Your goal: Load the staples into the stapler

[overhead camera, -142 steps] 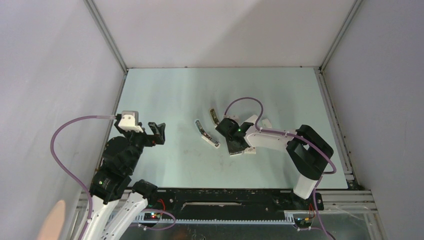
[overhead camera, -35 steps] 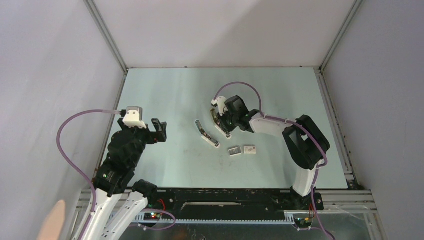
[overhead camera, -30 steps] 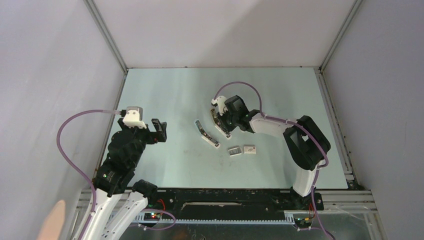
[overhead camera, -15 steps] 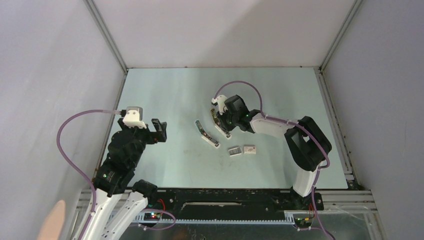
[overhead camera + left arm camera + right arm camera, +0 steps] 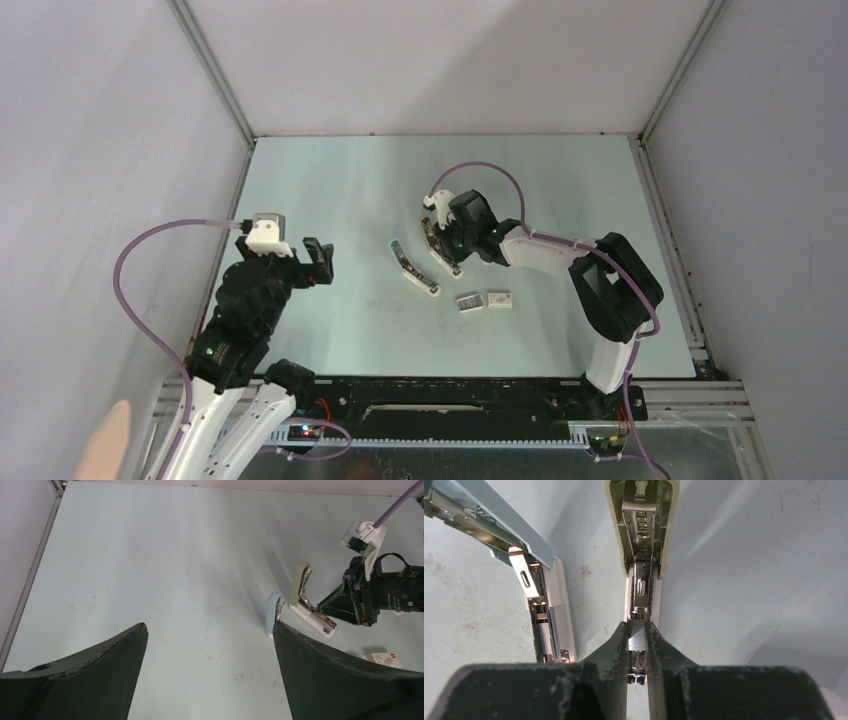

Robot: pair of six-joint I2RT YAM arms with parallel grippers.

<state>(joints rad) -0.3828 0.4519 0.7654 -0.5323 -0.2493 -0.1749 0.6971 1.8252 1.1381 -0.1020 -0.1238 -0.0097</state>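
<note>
Two staplers lie hinged open at mid-table: a beige-topped stapler (image 5: 429,233) (image 5: 642,540) and a blue-topped stapler (image 5: 411,268) (image 5: 536,610). My right gripper (image 5: 447,254) (image 5: 637,630) is shut on a short strip of staples (image 5: 637,636), grey with fine stripes. It holds the strip right over the metal channel of the beige stapler, in line with it. A greyish striped block of staples (image 5: 468,301) lies on the table nearer the front. My left gripper (image 5: 318,262) (image 5: 208,627) hangs open and empty well to the left, facing both staplers (image 5: 273,616).
A small printed white box (image 5: 499,298) (image 5: 382,658) lies beside the grey block. The blue stapler sits just left of the beige one, close to my right fingers (image 5: 616,645). Grey walls with metal rails (image 5: 215,75) enclose the pale green table (image 5: 340,190).
Over the last second nothing has visibly moved. Several seconds ago my right gripper was down by the grey block near the front; it now stands at the beige stapler.
</note>
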